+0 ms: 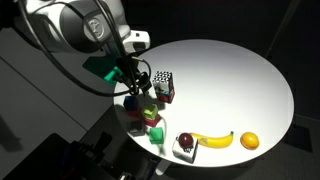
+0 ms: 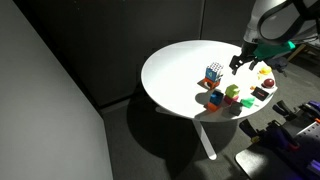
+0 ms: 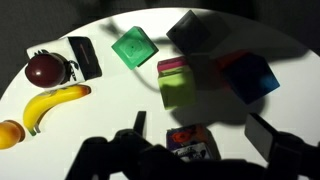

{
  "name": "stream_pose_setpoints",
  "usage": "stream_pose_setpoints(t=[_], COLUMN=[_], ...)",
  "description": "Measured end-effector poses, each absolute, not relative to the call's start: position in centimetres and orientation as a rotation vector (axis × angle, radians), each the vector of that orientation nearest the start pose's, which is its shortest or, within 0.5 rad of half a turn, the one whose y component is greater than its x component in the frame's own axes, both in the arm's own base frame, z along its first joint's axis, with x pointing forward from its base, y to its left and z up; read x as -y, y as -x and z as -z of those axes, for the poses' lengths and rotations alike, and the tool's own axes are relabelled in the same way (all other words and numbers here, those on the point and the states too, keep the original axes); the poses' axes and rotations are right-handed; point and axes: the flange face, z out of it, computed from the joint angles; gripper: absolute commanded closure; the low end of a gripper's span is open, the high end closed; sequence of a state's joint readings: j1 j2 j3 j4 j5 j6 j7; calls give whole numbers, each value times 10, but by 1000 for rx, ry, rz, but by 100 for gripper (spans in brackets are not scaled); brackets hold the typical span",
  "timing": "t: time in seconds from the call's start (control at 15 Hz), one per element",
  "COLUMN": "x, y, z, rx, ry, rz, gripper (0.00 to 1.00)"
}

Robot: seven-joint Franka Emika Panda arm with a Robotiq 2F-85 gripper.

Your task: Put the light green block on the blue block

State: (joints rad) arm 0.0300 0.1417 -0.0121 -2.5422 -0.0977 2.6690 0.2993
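In the wrist view the light green block (image 3: 176,90) sits on top of a pink block (image 3: 172,66), in the middle of the cluster. The blue block (image 3: 252,76) lies just to its right on top of a red block, partly in shadow. My gripper (image 3: 203,132) is open and empty. It hovers above the table with a patterned stack (image 3: 188,141) showing between its fingers, short of both blocks. In an exterior view the light green block (image 2: 232,92) and the blue block (image 2: 215,98) lie below my gripper (image 2: 243,63).
An emerald-green cube (image 3: 133,46) and a grey cube (image 3: 190,30) lie beyond the blocks. An apple (image 3: 45,68), a black object (image 3: 85,57), a banana (image 3: 50,105) and an orange (image 3: 8,133) are at the left. The round table's edge (image 1: 285,100) is nearby.
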Motion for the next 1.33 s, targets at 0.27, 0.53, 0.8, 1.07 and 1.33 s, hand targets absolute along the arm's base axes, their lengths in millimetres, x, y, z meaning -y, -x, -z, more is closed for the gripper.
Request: stream_pose_setpoints(t=[0.27, 0.53, 0.8, 1.07, 1.33], x=[-11, -8, -3, 0, 2], y=[-454, -454, -454, -453, -454], z=[-204, -186, -166, -145, -131], rx=[-306, -308, -302, -265, -180], ry=[3175, 3174, 3173, 3179, 3184], rz=[-41, -17, 3, 11, 41], gripper=[0, 0, 0, 0, 0])
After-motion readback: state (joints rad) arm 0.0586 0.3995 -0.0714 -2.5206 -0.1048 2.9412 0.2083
